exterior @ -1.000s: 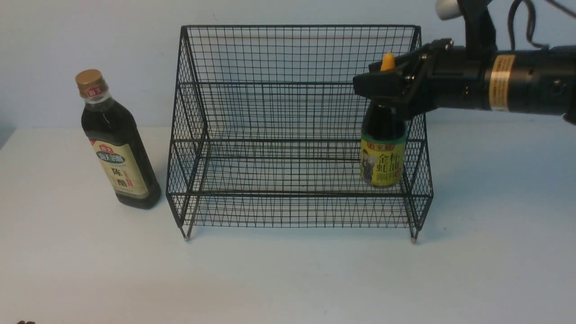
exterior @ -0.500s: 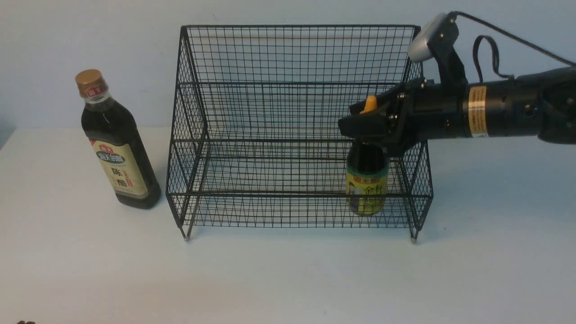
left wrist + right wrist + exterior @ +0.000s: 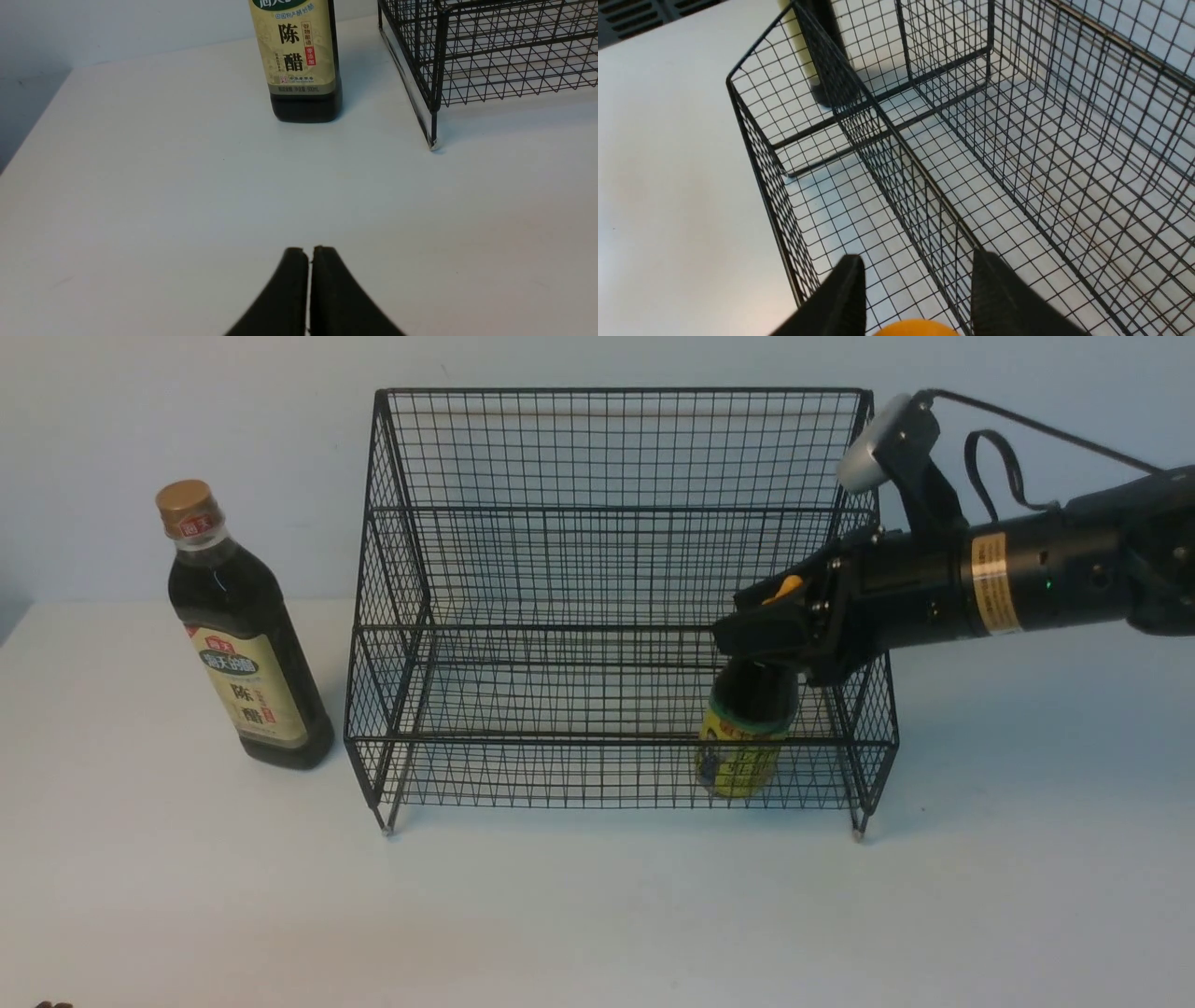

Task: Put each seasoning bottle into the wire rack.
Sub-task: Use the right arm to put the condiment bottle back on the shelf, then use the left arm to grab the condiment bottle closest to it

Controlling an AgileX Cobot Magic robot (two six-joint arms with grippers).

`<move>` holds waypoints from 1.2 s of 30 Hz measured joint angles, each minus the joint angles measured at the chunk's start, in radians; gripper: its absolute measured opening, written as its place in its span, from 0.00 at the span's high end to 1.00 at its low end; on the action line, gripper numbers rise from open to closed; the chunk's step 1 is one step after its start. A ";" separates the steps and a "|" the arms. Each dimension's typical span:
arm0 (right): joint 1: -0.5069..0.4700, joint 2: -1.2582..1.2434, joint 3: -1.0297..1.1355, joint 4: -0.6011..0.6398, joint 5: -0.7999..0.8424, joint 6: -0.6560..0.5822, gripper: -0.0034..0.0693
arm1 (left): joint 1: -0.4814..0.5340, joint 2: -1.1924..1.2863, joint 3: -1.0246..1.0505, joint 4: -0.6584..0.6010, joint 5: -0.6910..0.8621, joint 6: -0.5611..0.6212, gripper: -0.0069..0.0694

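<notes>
Front view: short bottle [image 3: 744, 747], clamped in my right end effector [image 3: 738, 614], has dropped behind the rack's [image 3: 597, 739] front edge, now tilting; placement nears completion. Left tips together; tall bottle [image 3: 252, 653] awaits, desk's [image 3: 560, 915] far-left corner.

Tall bottle [image 3: 303, 60] — cap cut off, left wrist view.

On the smooth, pale white tabletop [image 3: 560, 915] before me, I see the black wire-mesh stepped rack [image 3: 597, 739] and the dark, cream-labelled glass bottle with a gold-brown cap [image 3: 250, 644] standing apart.
</notes>
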 joint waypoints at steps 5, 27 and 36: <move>0.000 0.000 0.000 0.000 0.002 0.009 0.56 | 0.000 0.000 0.000 0.000 0.000 0.000 0.92; 0.000 -0.142 -0.003 0.000 0.065 0.075 0.30 | 0.000 0.000 0.000 0.000 0.000 0.000 0.92; -0.020 -0.404 -0.003 0.000 0.267 0.370 0.45 | 0.000 0.000 0.000 0.000 0.000 0.000 0.92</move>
